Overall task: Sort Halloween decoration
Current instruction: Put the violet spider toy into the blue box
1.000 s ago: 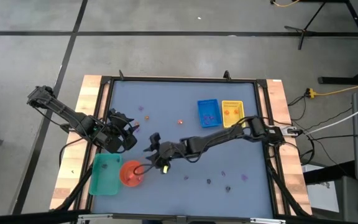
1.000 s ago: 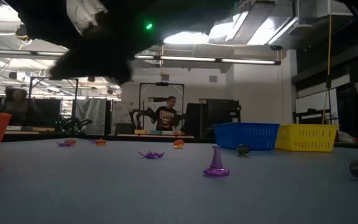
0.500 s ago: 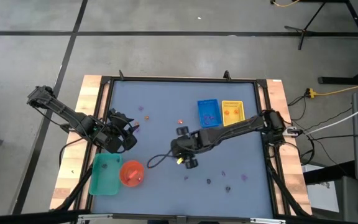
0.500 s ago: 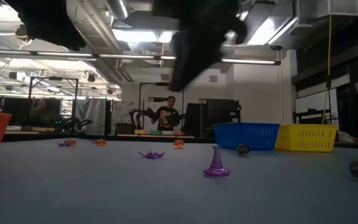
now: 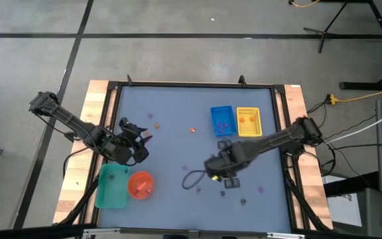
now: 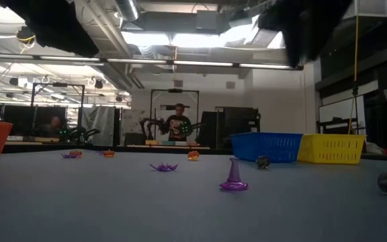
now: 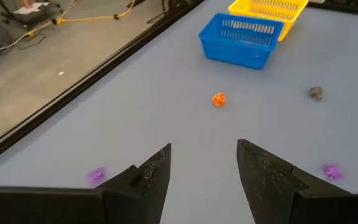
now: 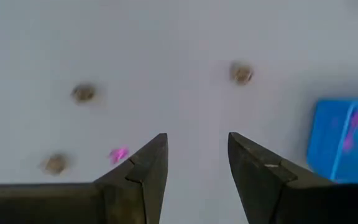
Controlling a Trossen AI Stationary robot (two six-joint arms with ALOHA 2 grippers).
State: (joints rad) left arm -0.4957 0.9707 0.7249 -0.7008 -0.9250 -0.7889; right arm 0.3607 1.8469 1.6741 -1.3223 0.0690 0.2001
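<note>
I'm hovering the right gripper (image 5: 225, 178) — jaws parted, empty — over the table's near-right pieces, risking scattering a grey bead (image 8: 83, 93) if misaligned.

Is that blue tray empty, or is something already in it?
Not empty. From above, the blue tray holds small purple pieces, and the right wrist view also shows purple inside it. Their number cannot be told.
</note>
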